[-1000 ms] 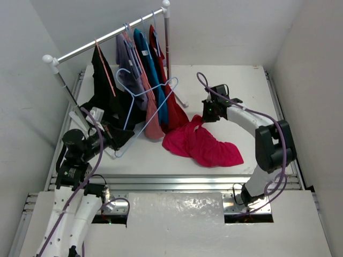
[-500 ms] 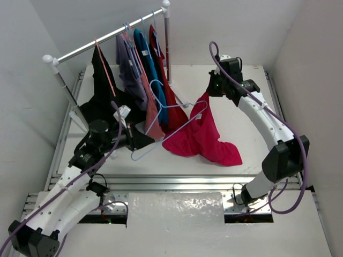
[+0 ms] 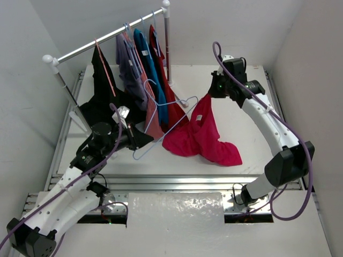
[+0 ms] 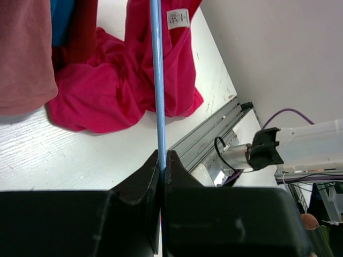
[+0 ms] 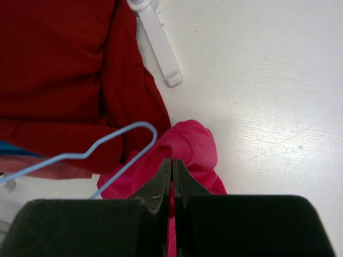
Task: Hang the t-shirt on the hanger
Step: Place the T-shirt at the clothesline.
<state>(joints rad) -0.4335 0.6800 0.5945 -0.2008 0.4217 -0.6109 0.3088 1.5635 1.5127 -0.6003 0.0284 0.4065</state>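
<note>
Two pinches: right gripper (image 5: 172,160) t-shirt (image 3: 206,136), left gripper (image 4: 162,155) hanger (image 4: 157,80).

White table (image 3: 248,69), bordered by metal rails (image 3: 177,182) at the lower and side edges of the frame. Magenta t-shirt (image 3: 206,144) lies heaped on it at frame centre, neck end raised clear of the surface. White clothes-rack foot (image 5: 158,48) rests on it just above the heap.
</note>
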